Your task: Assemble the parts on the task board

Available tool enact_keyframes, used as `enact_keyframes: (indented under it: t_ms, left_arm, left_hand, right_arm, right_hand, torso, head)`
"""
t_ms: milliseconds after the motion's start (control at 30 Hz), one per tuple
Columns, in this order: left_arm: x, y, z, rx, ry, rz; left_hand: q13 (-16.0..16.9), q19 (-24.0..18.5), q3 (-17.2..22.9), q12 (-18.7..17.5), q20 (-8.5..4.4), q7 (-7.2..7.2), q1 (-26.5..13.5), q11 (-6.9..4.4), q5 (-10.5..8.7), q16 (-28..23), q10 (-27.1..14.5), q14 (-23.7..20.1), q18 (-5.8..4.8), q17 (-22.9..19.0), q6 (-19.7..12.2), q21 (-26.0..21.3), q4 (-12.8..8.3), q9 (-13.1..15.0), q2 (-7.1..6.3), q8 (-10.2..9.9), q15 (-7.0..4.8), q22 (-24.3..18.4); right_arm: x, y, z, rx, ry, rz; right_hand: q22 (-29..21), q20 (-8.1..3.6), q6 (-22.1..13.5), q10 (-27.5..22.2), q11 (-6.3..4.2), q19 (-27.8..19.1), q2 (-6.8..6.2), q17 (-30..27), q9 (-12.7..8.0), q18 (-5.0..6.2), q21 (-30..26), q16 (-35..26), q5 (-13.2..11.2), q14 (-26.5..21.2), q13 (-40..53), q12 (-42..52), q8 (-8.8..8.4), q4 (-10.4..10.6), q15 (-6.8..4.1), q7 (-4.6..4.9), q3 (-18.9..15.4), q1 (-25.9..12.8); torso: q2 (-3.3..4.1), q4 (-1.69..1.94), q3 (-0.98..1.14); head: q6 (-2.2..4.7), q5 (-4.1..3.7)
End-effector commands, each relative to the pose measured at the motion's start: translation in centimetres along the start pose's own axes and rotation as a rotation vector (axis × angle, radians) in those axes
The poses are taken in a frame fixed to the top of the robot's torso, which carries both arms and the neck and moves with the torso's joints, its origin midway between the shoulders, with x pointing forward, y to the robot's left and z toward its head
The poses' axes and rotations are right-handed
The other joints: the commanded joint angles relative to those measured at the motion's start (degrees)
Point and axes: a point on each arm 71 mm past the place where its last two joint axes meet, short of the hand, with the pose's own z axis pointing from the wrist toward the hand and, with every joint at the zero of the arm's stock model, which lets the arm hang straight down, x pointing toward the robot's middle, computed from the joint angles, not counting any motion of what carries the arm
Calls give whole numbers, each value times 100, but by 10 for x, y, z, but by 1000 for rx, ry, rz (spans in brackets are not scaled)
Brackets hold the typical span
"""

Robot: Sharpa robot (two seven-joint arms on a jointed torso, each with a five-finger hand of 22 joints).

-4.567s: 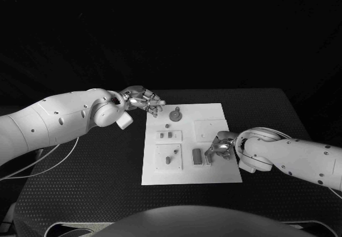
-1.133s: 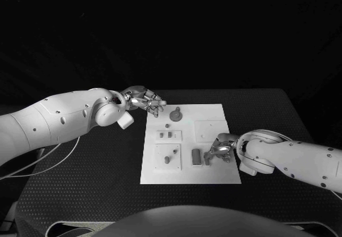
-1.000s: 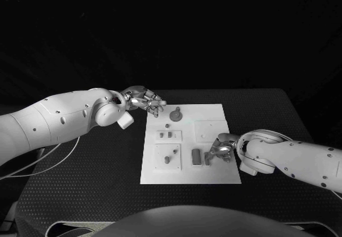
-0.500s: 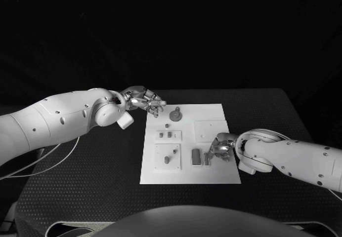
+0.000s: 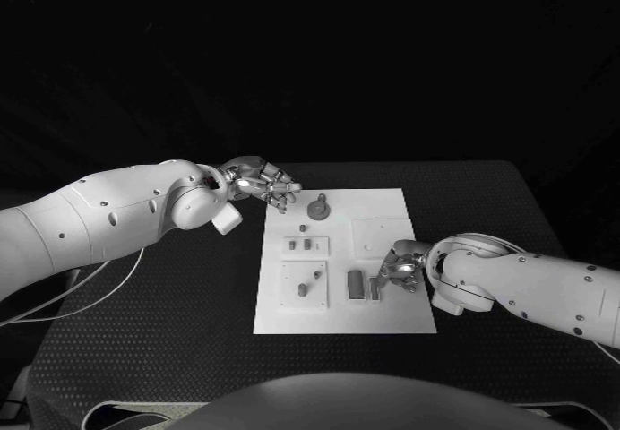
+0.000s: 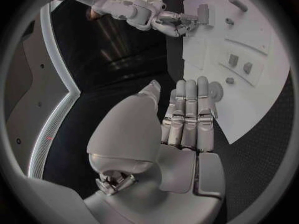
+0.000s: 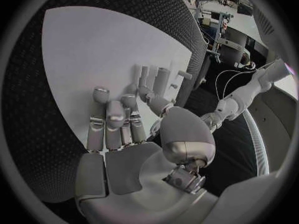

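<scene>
Head view is showing the white task board (image 5: 339, 318) lying in the middle of the black bench (image 5: 155, 313). Small grey parts (image 5: 356, 284) are sitting on the task board, some in little square trays (image 5: 306, 285). The right robot hand (image 5: 400, 270) is hovering above a thin upright part (image 5: 376, 288); it is not gripping it. The left robot hand (image 5: 262, 186) is hanging by the task board's far corner, fingers apart, holding nothing.

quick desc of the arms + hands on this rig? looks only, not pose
Both arms are smooth, rounded white shells with small dark dots on the casing. A thin pale cable loops under the left arm. The left hand and the right hand are silver metal, many-fingered and segmented; in the wrist views each has flat grey palm plates and a big rounded thumb housing.
</scene>
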Motion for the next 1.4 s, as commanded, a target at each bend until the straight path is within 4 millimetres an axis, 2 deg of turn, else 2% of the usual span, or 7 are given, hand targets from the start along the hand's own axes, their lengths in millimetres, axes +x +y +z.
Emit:
enact_keyframes:
  t_ms: [33,300,500,733,900,1033,1400]
  left_arm:
    - [2,-2,0,10,13,2]
    - [-1,-3,1,23,-16,4]
    - [-8,-5,4,54,-103,-6]
    - [-19,-7,11,90,-195,-34]
    - [-36,-6,15,120,-301,-70]
    - [-51,-4,18,142,-369,-106]
    - [-60,3,25,178,-364,-141]
  left_hand:
    - [-7,-32,40,21,13,-11,-65,-3,-3,3,-22,-53,117,-9,-46,18,4,8,4,39,-4,7]
    - [-7,-32,39,22,13,-11,-65,-3,-3,4,-21,-53,117,-9,-46,18,2,8,0,39,-4,7]
    - [-7,-32,38,22,12,-13,-63,-4,-3,4,-20,-53,118,-9,-46,18,0,8,-3,39,-4,7]
    - [-61,-129,49,-25,43,-55,-49,59,-2,-97,-178,-166,102,-67,-63,-22,5,7,12,35,38,-30]
    - [-404,-813,105,-4,314,-87,-69,213,14,-785,-839,-699,84,-441,-368,-24,8,-83,44,-133,316,-427]
    - [-657,-1137,106,-32,443,-92,-131,222,-3,-1211,-1216,-1048,67,-669,-531,-45,13,-162,41,-220,438,-687]
    - [-1331,-2109,-844,-12,643,-247,-740,111,-4,-1996,-2039,-1869,-169,-1194,-1064,-31,25,-352,272,-429,546,-1536]
  right_arm:
    - [5,-2,0,1,19,-12]
    - [-10,-6,-9,-85,-1,57]
    - [-64,-3,-13,-261,-144,224]
    - [-132,-12,-6,-418,-328,486]
    - [-168,-23,4,-451,-426,591]
    - [-177,-30,15,-440,-468,619]
    - [-164,-32,33,-480,-456,728]
  right_hand:
    - [121,31,33,37,-5,19,-28,4,4,43,21,-1,8,4,-10,5,39,-1,-52,-4,-38,-55]
    - [105,28,-108,-7,30,5,-598,-13,-44,43,-9,-44,7,-20,-20,-28,-40,76,-36,34,-90,-179]
    - [96,66,-394,-176,141,-115,-979,-24,-94,43,-101,-111,11,-147,7,-49,-170,281,69,154,-30,-168]
    - [40,291,-605,-664,264,-676,-727,-211,-125,-15,-445,-575,5,-679,-172,-383,-229,136,196,263,15,113]
    - [-343,636,-890,-1094,486,-1644,-572,-879,-154,-200,-1355,-1940,-2,-1445,-1254,-1545,-281,117,505,438,109,193]
    - [-766,944,-1264,-1287,827,-2588,-390,-1702,-306,-413,-2266,-3635,6,-2044,-2624,-2897,-385,103,1120,478,170,309]
    - [-1261,1229,-1886,-1482,946,-3558,-304,-2599,-688,-651,-3362,-5738,2,-3020,-4286,-4572,-490,281,1530,443,-321,121]
  torso:
    - [0,-3,1]
    - [-9,-7,-4]
    - [-55,-25,-23]
    - [-206,-65,-78]
    - [-357,-90,-130]
    - [-498,-106,-189]
    - [-780,-186,-207]
  head:
    - [0,-2]
    - [0,-5]
    - [46,-47]
    - [472,-77]
    - [808,-65]
    - [1048,12]
    - [1406,210]
